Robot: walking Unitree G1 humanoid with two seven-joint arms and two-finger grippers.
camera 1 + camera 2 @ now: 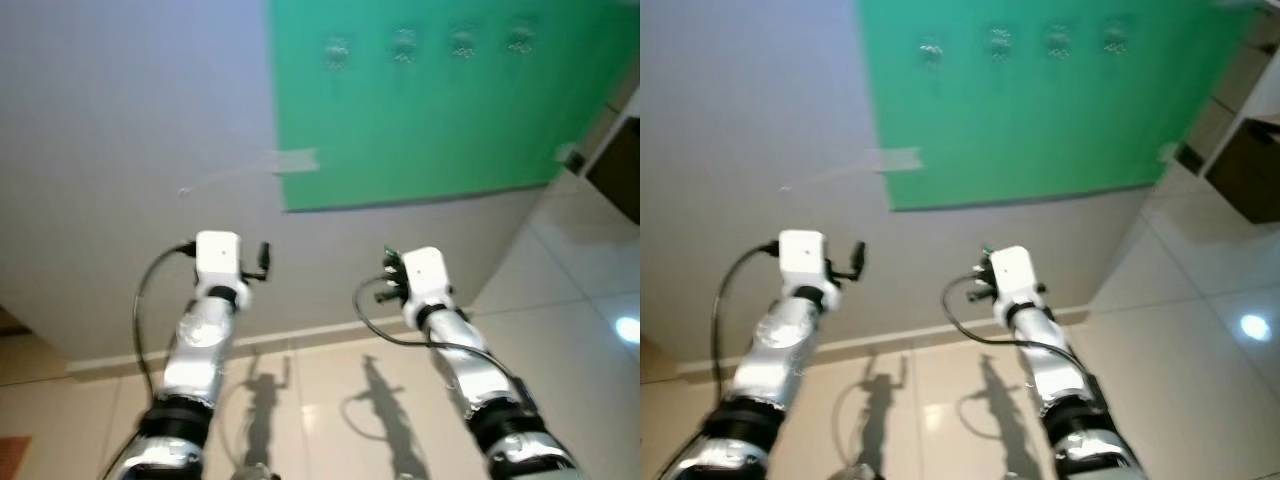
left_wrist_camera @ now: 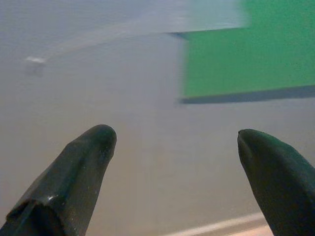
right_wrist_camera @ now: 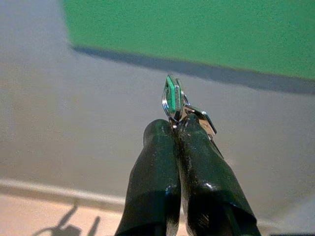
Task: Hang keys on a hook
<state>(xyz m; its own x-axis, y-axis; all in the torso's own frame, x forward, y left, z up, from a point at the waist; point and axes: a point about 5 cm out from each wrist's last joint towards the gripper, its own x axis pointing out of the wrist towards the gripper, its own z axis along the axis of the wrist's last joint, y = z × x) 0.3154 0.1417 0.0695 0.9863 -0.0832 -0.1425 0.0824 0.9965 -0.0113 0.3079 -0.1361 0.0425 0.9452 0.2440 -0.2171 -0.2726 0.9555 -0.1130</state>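
The left hand [image 2: 174,162] is raised toward the grey wall [image 1: 120,120], its fingers spread wide with nothing between them. Right of it, the right hand [image 3: 178,129] is pressed together on the keys [image 3: 173,98], pinching the ring near its edge so a green-tagged key sticks out past the fingertips. Higher and further right, four hooks [image 1: 430,43] sit in a row on the green panel [image 1: 420,130], well apart from the keys. The grip looks thin (only the ring's rim is caught), so a jolt during the reach might drop them, and the small hooks leave little room for a misjudged approach.
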